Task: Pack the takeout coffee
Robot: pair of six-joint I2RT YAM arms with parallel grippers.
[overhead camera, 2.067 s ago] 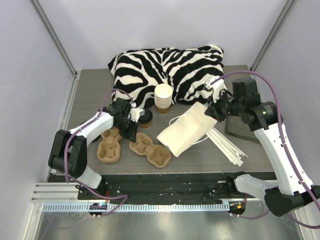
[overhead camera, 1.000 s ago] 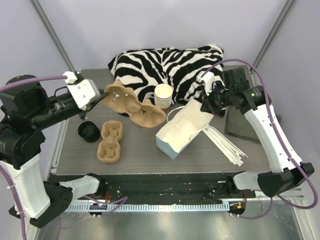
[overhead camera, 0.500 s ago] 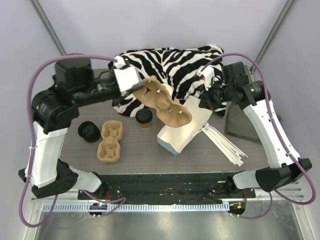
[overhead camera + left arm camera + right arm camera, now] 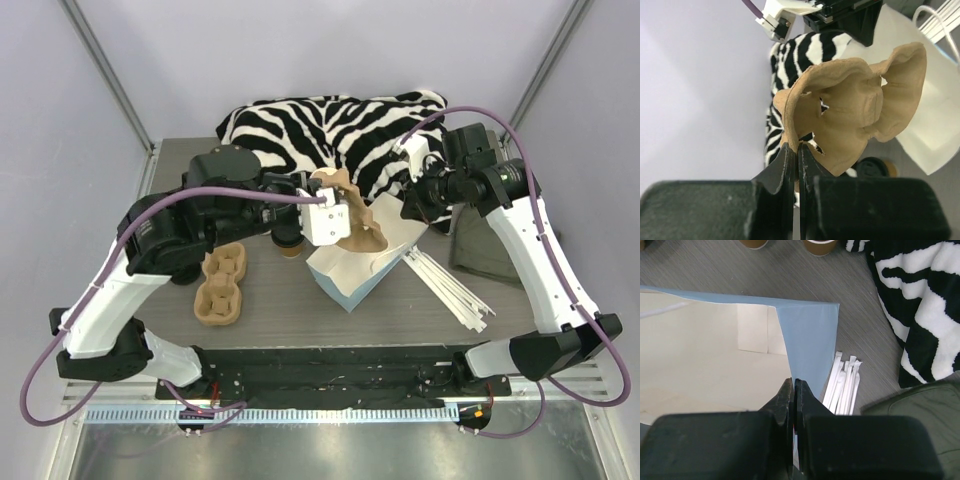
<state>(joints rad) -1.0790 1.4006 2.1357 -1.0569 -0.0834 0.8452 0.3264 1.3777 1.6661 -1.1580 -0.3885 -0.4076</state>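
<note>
From above, your left pincer (image 4: 338, 206) pinches a pulp cup carrier (image 4: 360, 222) over the paper bag (image 4: 350, 276). The takeout coffee (image 4: 288, 241) stands on the tabletop (image 4: 280, 312) beside that pincer's wrist.

Left wrist: tilted carrier, so level it before lowering.

Right wrist: your right pincer (image 4: 794, 390) nips the bag's rim; hold the mouth wide.

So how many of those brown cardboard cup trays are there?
2. One moulded brown cardboard cup tray lies flat on the grey table, left of the white paper bag; the second tray is pinched in the left claw at the bag's mouth. Others may hide behind the arm.
</note>
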